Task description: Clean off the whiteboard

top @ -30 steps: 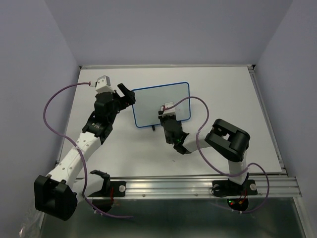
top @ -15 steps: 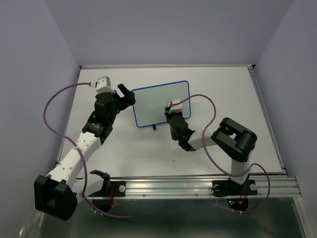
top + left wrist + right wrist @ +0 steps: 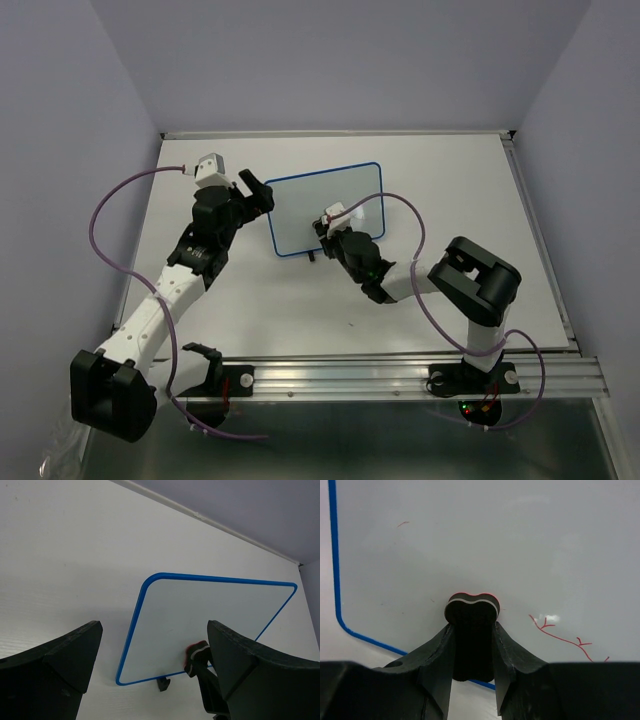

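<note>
**Insp. A:** Start L side. Left gripper (image 3: 256, 192)?

**Insp. B:** Fingers spread wide, nothing in them. It hovers just beside the L edge of the whiteboard (image 3: 310, 200), not touching as far as I can tell.

**A:** Board location?

**B:** On the table (image 3: 480, 200), far-middle, between the two arms. Blue frame, one small black foot (image 3: 162, 684) visible at the bottom edge. Can't tell whether it's flat or propped up.

**A:** Handling assessment?

**B:** Judged light, thin, stiff. The face looks glossy, so slick. Likely to skate or pivot on its feet under wiping pressure. Recommend holding at the frame on the L edge, never on the face. Moderate pinch; the frame looks like thin plastic.

**A:** R side?

**B:** Right gripper (image 3: 471, 640) has its fingers closed on the black eraser (image 3: 471, 607), whose tip is pressed on the board near the bottom edge.

**A:** Marks outstanding?

**B:** Red scribble (image 3: 560, 636) just R of the eraser, plus a faint red fleck (image 3: 402, 524) at upper L. Job judged mostly done, not complete.
</note>
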